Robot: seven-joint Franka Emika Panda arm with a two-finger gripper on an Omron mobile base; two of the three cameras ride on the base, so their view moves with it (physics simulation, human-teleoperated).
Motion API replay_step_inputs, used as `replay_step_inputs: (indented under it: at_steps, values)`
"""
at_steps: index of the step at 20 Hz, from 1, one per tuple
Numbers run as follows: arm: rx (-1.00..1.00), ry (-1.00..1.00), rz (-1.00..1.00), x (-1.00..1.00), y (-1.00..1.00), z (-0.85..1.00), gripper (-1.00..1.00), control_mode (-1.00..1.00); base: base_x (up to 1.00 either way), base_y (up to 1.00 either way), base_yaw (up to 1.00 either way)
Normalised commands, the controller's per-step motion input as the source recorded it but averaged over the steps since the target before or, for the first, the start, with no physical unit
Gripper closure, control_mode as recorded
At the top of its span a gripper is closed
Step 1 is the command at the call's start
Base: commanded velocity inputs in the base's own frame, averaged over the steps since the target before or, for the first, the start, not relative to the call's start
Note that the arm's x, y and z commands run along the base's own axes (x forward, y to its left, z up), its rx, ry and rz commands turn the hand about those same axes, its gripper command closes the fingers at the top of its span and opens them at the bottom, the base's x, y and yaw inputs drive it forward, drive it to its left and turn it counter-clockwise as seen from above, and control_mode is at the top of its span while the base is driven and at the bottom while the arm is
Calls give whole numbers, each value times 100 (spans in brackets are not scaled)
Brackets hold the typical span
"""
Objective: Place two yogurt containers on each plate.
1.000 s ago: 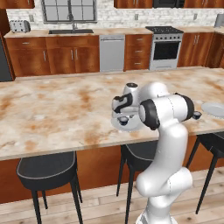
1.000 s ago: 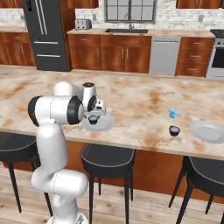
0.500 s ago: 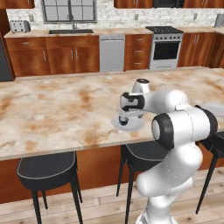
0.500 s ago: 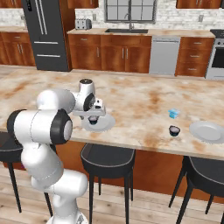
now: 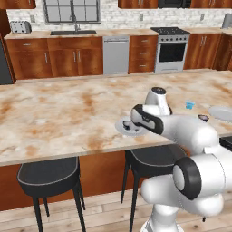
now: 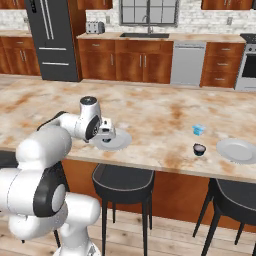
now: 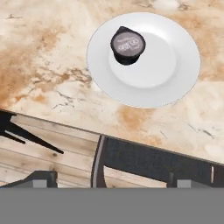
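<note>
You have one dark, near-black yogurt cup with a printed lid sitting on the round pale plate near the counter's front edge, while a second dark cup and the light blue boxy cup stand on the marble counter to the right, just beside the other pale plate, which looks bare. The gripper hovers over the first plate; whether its fingers are spread or closed I cannot tell, and nothing visible sits between them. By my judgement roughly a quarter is done: the fourth cup isn't somewhere I can point to.
</note>
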Motion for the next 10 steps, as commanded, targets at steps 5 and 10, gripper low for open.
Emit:
replay_step_inputs:
  at_steps: [5,10]
  values:
    - [0,0,0,-55,-5,90,-100,-100,0,0,0]
    - [0,0,0,-8,-2,6,-100,-100,0,0,0]
